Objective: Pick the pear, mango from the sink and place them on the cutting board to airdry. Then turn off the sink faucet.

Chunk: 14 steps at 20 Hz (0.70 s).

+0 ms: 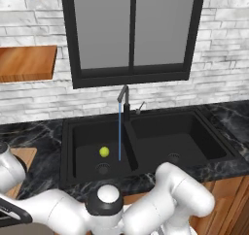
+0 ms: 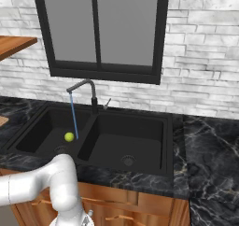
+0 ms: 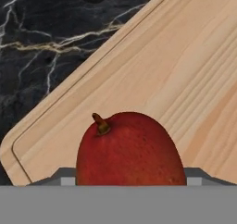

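Note:
The red-orange mango (image 3: 130, 151) with its short brown stem sits between the two fingertips of my gripper (image 3: 131, 179), which is shut on it just above the light-wood cutting board (image 3: 185, 70). A corner of that cutting board (image 1: 25, 156) lies on the counter left of the black double sink (image 1: 194, 132). The yellow-green pear (image 1: 104, 152) lies in the left basin near its drain, also seen as the pear (image 2: 69, 137) from the other side. Beside it, the dark sink faucet (image 1: 125, 99) pours a thin blue stream of water.
The faucet's small silver lever (image 1: 141, 106) stands right of its base. Black marble counter (image 3: 41, 38) borders the board's rounded corner. Wooden wall shelves (image 1: 26, 61) hang at the left, with a dark-framed window (image 1: 132, 32) above the sink. My white arm crosses the front counter edge.

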{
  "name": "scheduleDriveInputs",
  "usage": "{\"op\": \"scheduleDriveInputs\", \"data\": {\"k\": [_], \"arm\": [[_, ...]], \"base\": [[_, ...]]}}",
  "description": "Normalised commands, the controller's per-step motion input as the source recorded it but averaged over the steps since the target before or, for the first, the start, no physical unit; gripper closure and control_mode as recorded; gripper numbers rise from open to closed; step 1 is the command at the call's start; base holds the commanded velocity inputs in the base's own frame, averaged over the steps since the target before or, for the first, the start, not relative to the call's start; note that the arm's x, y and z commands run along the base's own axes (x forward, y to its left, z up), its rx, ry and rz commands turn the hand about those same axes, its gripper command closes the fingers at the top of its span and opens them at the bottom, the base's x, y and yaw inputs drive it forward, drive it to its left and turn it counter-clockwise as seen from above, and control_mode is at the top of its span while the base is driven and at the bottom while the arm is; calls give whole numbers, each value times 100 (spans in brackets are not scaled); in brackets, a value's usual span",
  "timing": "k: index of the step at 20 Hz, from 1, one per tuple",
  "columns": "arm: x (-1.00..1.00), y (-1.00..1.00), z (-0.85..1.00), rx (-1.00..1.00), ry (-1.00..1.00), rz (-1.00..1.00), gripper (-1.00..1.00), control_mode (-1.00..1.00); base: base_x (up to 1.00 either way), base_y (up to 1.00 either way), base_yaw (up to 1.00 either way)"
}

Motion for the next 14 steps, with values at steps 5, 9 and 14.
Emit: {"op": "scheduleDriveInputs", "data": {"k": [5,9,14], "arm": [[-4,-3,-13,0,0,-1,-100,-100],[-1,-3,-8,0,0,0,-100,-100],[-3,-1,17,0,-8,0,-100,-100]], "base": [[0,0,0],[0,0,0],[0,0,0]]}}
